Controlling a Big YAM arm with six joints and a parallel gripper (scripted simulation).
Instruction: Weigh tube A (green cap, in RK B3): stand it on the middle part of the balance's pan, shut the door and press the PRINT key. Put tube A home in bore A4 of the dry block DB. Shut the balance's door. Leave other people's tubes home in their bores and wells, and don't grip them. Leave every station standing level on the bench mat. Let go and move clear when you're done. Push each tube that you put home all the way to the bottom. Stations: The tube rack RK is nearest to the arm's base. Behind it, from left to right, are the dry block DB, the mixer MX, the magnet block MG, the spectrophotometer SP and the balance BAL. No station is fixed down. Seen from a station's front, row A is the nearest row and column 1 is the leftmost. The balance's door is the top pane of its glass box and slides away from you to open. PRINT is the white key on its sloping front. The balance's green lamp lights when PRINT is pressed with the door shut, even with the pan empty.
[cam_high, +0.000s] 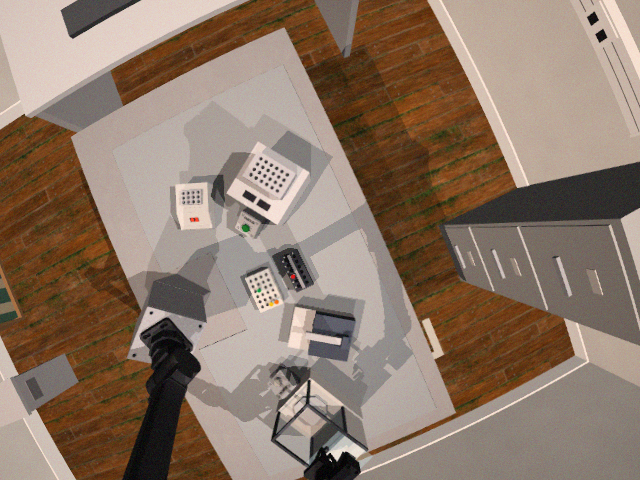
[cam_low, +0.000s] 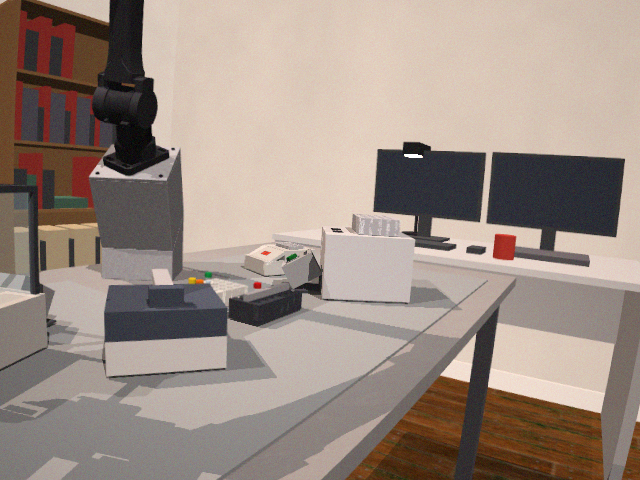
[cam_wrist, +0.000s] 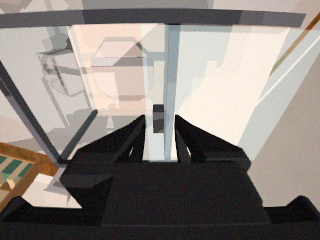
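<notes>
Tube A's green cap (cam_high: 258, 290) (cam_low: 208, 274) shows in the white tube rack (cam_high: 256, 277) (cam_low: 230, 285) in the middle of the bench. The balance (cam_high: 291, 431) (cam_low: 20, 320) is a glass box with dark frame bars at the bench's near end. My gripper (cam_high: 330, 463) (cam_wrist: 159, 120) hangs over the balance's near edge. Its fingers stand a little apart on either side of a small dark handle (cam_wrist: 158, 118) on the top glass pane (cam_wrist: 215, 100), without touching it. The pan is hard to make out through the glass.
The spectrophotometer (cam_high: 324, 333) (cam_low: 165, 330) stands between the rack and the balance. A black block with a red-capped tube (cam_high: 293, 269) (cam_low: 264, 305) sits beside the rack. A small grey unit with a green knob (cam_high: 247, 225) (cam_low: 299, 266) leans tilted against a large white block (cam_high: 268, 181) (cam_low: 367, 268).
</notes>
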